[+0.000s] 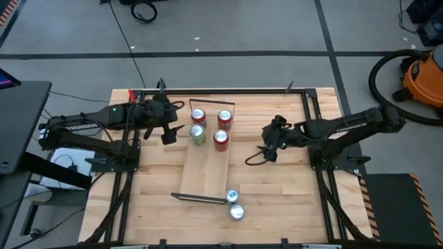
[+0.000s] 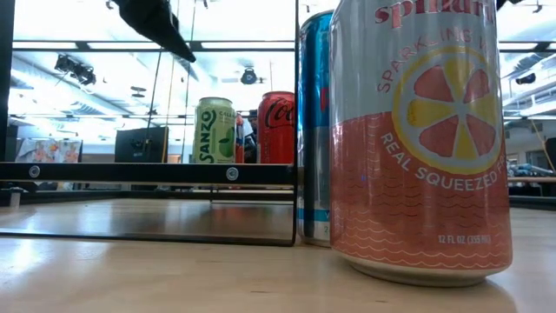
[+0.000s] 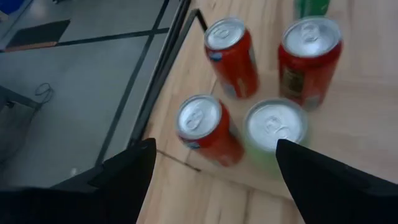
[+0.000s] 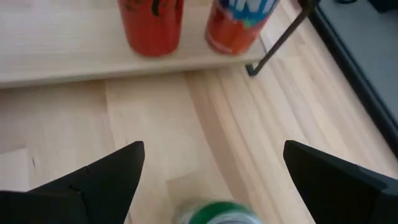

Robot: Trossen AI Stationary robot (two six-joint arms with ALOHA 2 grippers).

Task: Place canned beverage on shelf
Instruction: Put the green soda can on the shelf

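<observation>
The light-wood shelf (image 1: 204,169) lies on the table, running from far to near. Three red cans (image 1: 199,115) (image 1: 225,119) (image 1: 221,140) and a pale green can (image 1: 198,134) stand upright at its far end. My left gripper (image 1: 168,133) is open and empty, just left of them; its wrist view (image 3: 214,146) looks down on their tops. My right gripper (image 1: 266,149) is open, right of the shelf. In its wrist view (image 4: 214,149), a dark green can's top (image 4: 214,213) shows low between the open fingers; no touch shows.
Two more cans (image 1: 232,197) (image 1: 237,211) stand on the table by the shelf's near right corner; they fill the low view as an orange Spindrift can (image 2: 421,139) and a blue can (image 2: 313,122). Black wire frames (image 2: 148,174) close the shelf's short ends.
</observation>
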